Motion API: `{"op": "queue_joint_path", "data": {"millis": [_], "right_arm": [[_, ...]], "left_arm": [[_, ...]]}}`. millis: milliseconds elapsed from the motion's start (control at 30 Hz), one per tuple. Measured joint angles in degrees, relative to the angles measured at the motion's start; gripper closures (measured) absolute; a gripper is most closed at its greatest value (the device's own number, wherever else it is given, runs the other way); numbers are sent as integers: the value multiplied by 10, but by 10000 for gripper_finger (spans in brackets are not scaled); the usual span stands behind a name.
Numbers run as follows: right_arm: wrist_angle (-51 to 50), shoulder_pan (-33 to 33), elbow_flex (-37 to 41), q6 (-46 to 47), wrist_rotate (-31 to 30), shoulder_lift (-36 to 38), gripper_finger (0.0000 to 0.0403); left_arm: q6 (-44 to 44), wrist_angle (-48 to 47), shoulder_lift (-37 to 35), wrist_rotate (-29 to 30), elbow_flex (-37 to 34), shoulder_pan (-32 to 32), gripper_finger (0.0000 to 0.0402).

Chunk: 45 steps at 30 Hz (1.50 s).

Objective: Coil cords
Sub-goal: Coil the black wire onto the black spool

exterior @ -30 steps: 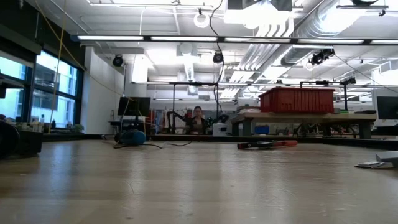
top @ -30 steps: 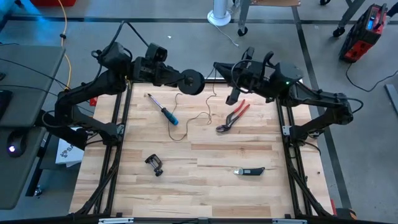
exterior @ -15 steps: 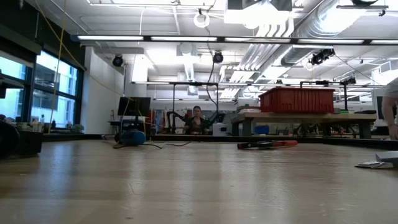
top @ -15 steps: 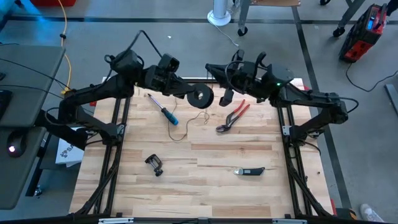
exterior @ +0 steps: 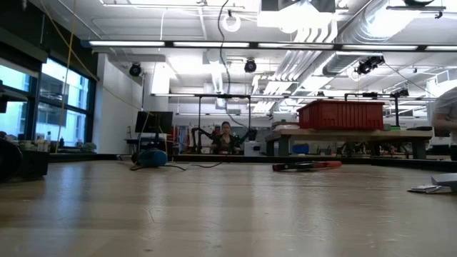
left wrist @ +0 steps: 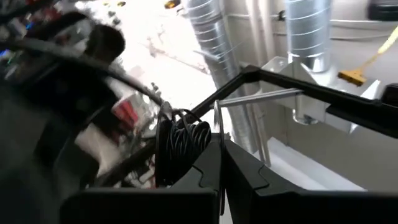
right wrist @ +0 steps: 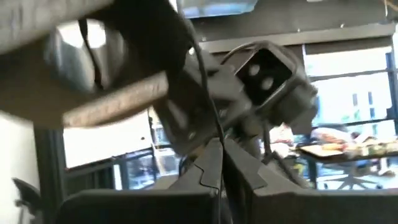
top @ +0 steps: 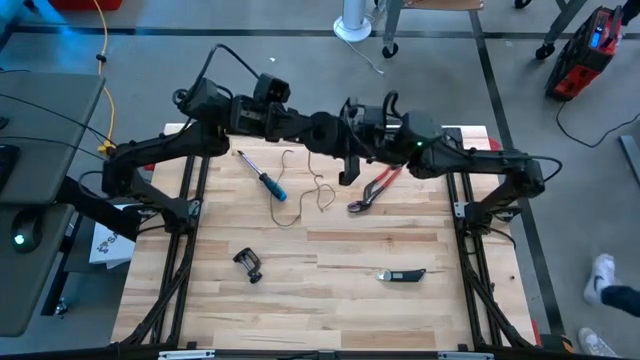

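Both grippers meet high above the table's far middle. My left gripper (top: 316,130) is shut on the small black reel (left wrist: 181,148), which carries several turns of thin dark cord. My right gripper (top: 343,130) faces it from the table's right and is shut on the cord (right wrist: 212,118) close to the reel. From the grippers the cord hangs slack, and its lower part (top: 318,193) lies in loose loops on the wooden table between the screwdriver and the pliers. My left gripper pinches the reel's thin flange (left wrist: 219,134) by its edge between its two fingers. The fingers slant up from the table's left. The reel is lifted clear of the table. My right gripper pinches the single strand of cord (right wrist: 217,144) between its shut fingers, which slant up from the table's right. The strand runs on from the fingers toward the reel.
On the table lie a blue-handled screwdriver (top: 264,178), red pliers (top: 376,186), a small black clamp (top: 248,263) and a black hand tool (top: 401,274). The near half of the table (top: 330,320) has free room. A person sits in the room beyond (exterior: 226,137).
My left gripper has carried the reel toward the table's right. My right gripper has moved toward the table's left and rolled, so the two now stand close together. The hanging cord has shifted left, and its loops on the table have changed shape.
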<state>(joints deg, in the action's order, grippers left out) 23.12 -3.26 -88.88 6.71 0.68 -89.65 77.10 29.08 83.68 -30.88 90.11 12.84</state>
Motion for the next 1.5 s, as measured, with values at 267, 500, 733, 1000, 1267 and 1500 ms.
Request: {"op": "queue_joint_path", "data": {"millis": [267, 500, 733, 1000, 1267, 1500], "right_arm": [[16, 0, 0, 68, 44, -22, 403], [19, 10, 0, 69, 60, -19, 403], [18, 9, -2, 80, 58, -17, 402], [-80, -2, 1, 72, 76, -7, 400], [-145, -3, 1, -71, 13, -8, 300], [-111, 5, 0, -115, -46, -28, 197]], "left_arm": [[-43, 63, 15, 27, 0, 29, 401], [-123, 68, -5, 28, -1, 88, 401], [-215, 39, -39, 48, -2, 137, 402], [-251, -68, -112, 68, 1, 171, 401], [-238, -72, -135, 64, 0, 136, 402], [-264, -74, -123, 95, 0, 101, 401]]}}
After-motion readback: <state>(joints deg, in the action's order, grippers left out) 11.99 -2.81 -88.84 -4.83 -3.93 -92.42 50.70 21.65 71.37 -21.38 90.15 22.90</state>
